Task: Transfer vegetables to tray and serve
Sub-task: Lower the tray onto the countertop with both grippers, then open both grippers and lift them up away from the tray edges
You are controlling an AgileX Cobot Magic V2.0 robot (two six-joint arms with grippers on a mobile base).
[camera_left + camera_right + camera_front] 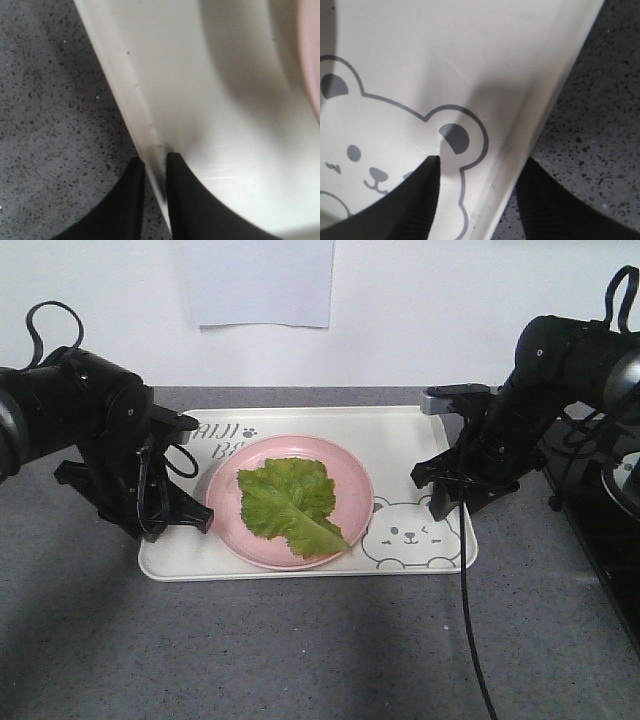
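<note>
Lettuce leaf lying flat on round pink plate, plate sitting inside the cream tray toward its left half; tray resting on grey speckled bench, nearer the far edge than the near one. Transfer part judged done; step in hand judged to be the two-sided grip on the tray ahead of serving. Left end effector astride the tray's left rim, fingers narrowed with one outside on the bench side and one inside, rim pinched between them (contact looks firm in the left wrist view). Right end effector astride the right rim, fingers set wider: inner finger over the bear's ear, outer finger over the bench, visible gap to the rim on the inner side only, so not yet clamped. Next move judged to need the right fingers closing onto the rim, then a level, matched lift by both arms so the plate does not slide. Risk: uneven lift tilting the tray. Writing: partial lettering near the tray's far-left corner, reading "AIJI" with a paw mark and "B" beneath, rest hidden behind the left arm. Grey bear-face drawing at the tray's near-right corner. No other labels legible.
</note>
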